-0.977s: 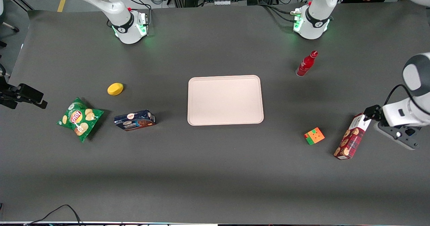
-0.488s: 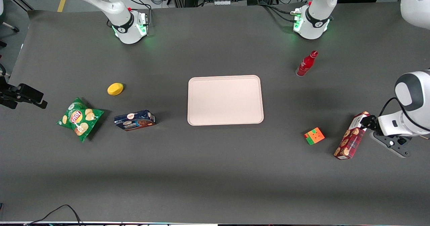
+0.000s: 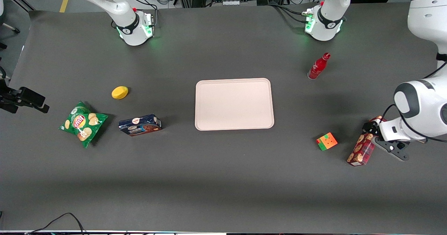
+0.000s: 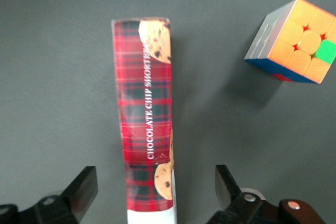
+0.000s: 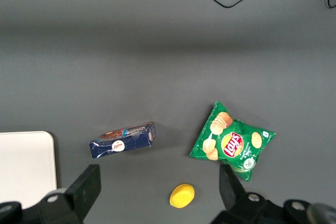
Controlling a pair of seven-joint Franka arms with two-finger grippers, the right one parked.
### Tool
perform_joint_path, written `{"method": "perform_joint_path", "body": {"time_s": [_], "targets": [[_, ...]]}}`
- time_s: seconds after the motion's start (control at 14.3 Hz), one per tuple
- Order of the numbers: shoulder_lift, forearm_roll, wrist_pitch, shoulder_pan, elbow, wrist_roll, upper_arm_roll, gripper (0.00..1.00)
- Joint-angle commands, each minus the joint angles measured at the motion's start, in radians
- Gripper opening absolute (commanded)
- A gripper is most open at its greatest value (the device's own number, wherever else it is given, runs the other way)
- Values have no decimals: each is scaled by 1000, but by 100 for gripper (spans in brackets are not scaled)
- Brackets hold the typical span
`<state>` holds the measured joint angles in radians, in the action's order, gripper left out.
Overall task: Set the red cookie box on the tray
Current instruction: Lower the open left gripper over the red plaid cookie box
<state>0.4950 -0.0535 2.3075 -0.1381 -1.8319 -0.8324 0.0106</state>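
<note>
Red cookie box [image 4: 145, 124] lay flat nr working-arm end of table, gripper [image 4: 152, 195] low over its white end w/ jaws spread, one each side, not yet touching. Prob. light, stiff carton w/ slick print: best pinched across narrow width, gently. Rubik's cube [image 3: 327, 141] just beside, toward tray [image 3: 234, 104]; red bottle [image 3: 318, 66] farther, off the route.
</note>
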Motion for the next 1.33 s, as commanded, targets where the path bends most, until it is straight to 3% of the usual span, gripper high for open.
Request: {"method": "perform_joint_path", "body": {"time_s": [0.0, 0.91, 0.98, 1.26], "targets": [[-12, -16, 38, 2, -49, -22, 0, 100], [59, -3, 199, 5, -81, -27, 0, 100], [65, -3, 205, 3, -81, -27, 0, 95], [71, -5, 211, 3, -78, -27, 2, 60]]}}
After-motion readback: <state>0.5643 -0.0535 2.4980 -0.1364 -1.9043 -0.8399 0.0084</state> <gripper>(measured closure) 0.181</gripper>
